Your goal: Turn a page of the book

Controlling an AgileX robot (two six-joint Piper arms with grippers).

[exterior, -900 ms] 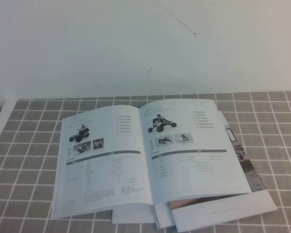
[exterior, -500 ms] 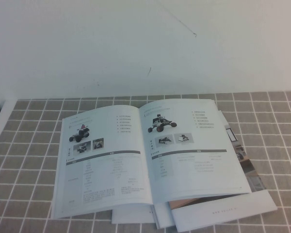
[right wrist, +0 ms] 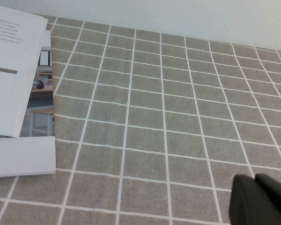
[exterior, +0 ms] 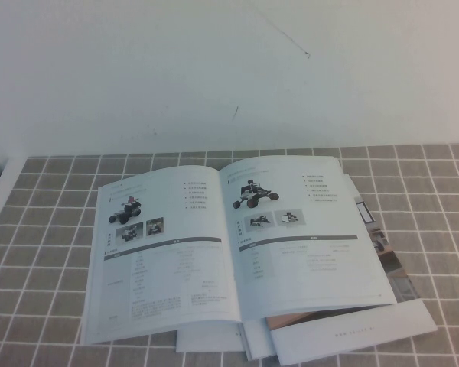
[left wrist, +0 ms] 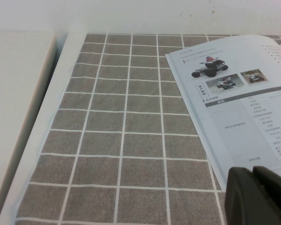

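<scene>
The book [exterior: 237,245] lies open and flat on the grey checked cloth [exterior: 53,252] that covers the surface, near the middle and a little toward the robot's side. Its spine runs from the far side toward the robot, slightly slanted, so the long axis of the open spread goes left to right and the print reads from the robot's side. The page [exterior: 306,237] to be turned is most likely the right-hand one, with a black wheeled vehicle at its top, small photos and a grey bar below; its free edge points to the robot's right.

Under the book lie other brochures [exterior: 382,306] with brownish photos, sticking out at the right and near edges.

Neither arm shows in the high view. The left hand [left wrist: 258,196] hangs just beside the book's near left corner, its fingers pressed together. The right hand [right wrist: 261,200] hovers over bare cloth, well apart from the book's right edge, also pressed together and holding nothing.

The sheets are thin and glossy, so a pinch could slip off, catch two sheets at once, or crease the paper. The book rests on loose brochures, so a sideways pull could drag the whole stack instead of lifting one sheet.
</scene>
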